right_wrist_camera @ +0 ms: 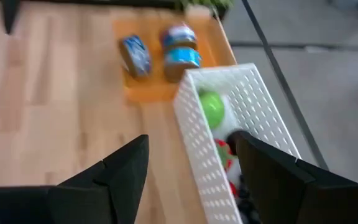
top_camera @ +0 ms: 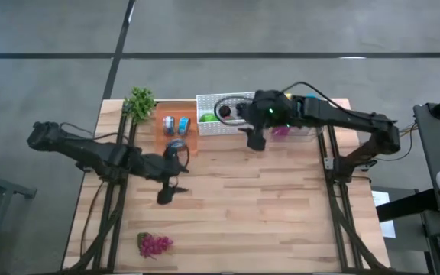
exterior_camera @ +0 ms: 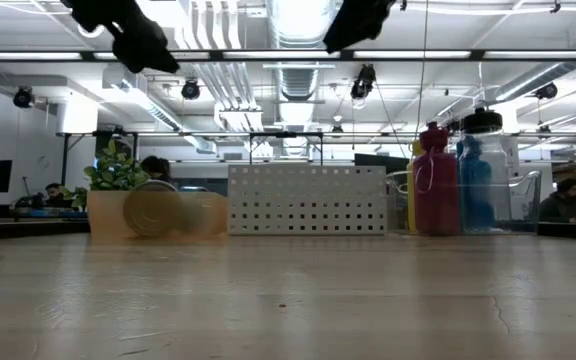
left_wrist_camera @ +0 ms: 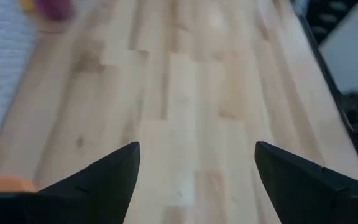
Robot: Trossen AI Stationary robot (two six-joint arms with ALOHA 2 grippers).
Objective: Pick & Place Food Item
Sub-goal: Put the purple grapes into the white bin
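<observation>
Overhead, the counter (top_camera: 281,206) carries a white basket (top_camera: 212,122) at twelve o'clock holding a green food item (top_camera: 206,118). Right hand (top_camera: 255,142) hovers beside it, fingers apart, empty. Left hand (top_camera: 164,195), spread wide, hangs mid-counter.

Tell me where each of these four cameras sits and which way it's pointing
High: overhead, straight down on table; both arms show.
Low: tabletop height, facing white basket and room; arms at top.
Left wrist: over bare wood; open left gripper.
Right wrist: toward basket with green fruit, orange tray with cans; right gripper open.
Shared: basket and tray, in high and right wrist.
</observation>
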